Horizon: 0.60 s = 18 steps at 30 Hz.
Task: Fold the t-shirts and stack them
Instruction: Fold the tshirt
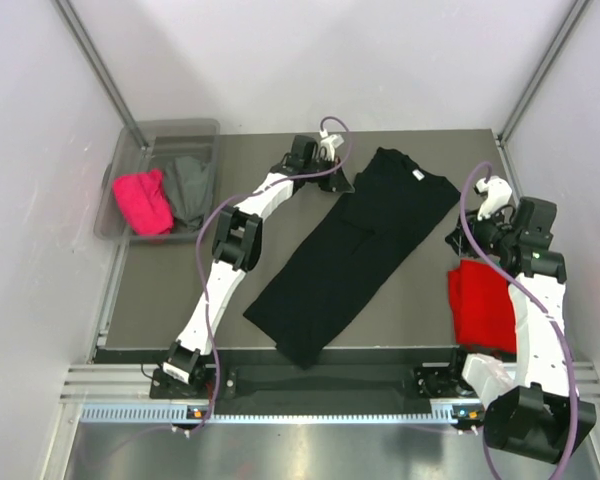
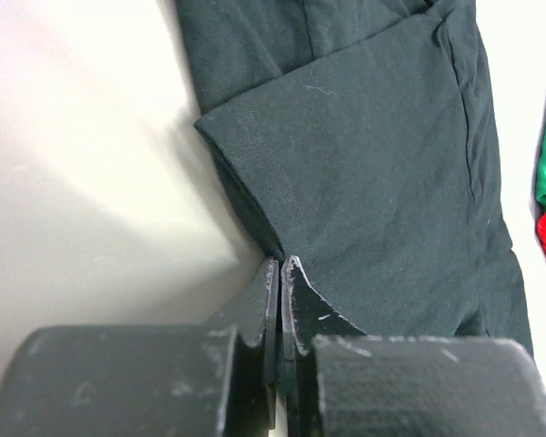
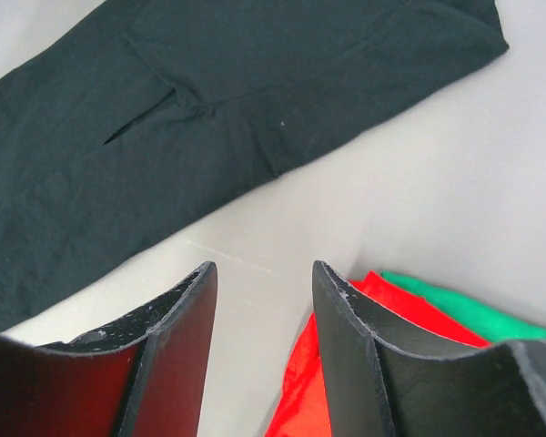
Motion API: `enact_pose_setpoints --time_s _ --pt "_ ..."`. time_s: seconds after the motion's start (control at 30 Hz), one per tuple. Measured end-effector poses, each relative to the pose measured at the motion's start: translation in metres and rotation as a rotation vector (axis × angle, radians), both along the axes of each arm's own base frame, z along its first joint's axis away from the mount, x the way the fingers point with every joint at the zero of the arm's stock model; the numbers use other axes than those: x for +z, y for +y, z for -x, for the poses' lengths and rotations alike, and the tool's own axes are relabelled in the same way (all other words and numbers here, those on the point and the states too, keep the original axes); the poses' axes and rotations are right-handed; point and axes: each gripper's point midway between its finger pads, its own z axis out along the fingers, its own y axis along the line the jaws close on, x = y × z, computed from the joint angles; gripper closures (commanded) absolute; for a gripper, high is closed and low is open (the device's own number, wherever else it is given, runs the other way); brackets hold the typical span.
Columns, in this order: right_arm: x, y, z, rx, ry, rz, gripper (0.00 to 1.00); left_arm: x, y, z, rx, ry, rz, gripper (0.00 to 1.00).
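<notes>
black t-shirt [image 1: 355,255]: folded lengthwise into a long strip, laid flat and diagonal mid-table, collar end far right | red t-shirt [image 1: 480,305]: folded, laid by the right edge | green t-shirt [image 3: 464,311]: glimpsed touching the red one's edge | pink t-shirt [image 1: 143,202], grey t-shirt [image 1: 188,188]: crumpled, lodged side by side in tub [image 1: 180,126]

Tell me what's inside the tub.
A pink shirt and a grey shirt lie side by side in the tub. Anything beneath them is covered, so I cannot tell.
</notes>
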Motion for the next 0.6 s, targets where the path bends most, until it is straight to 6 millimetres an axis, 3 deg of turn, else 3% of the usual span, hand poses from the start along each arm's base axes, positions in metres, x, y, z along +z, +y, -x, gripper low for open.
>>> enact_pose_setpoints --time_s 0.13,0.37,0.6 --pt "-0.004 0.0 0.002 -0.005 0.006 -0.01 0.53 0.001 0.017 -0.01 0.038 0.001 -0.008 1.0" --pt "-0.003 0.0 0.001 -0.002 0.0 -0.014 0.53 0.001 0.068 -0.028 0.126 0.021 -0.041 1.0" --pt "-0.003 0.0 0.0 -0.001 -0.005 -0.013 0.53 0.002 0.101 -0.03 0.181 0.022 -0.089 1.0"
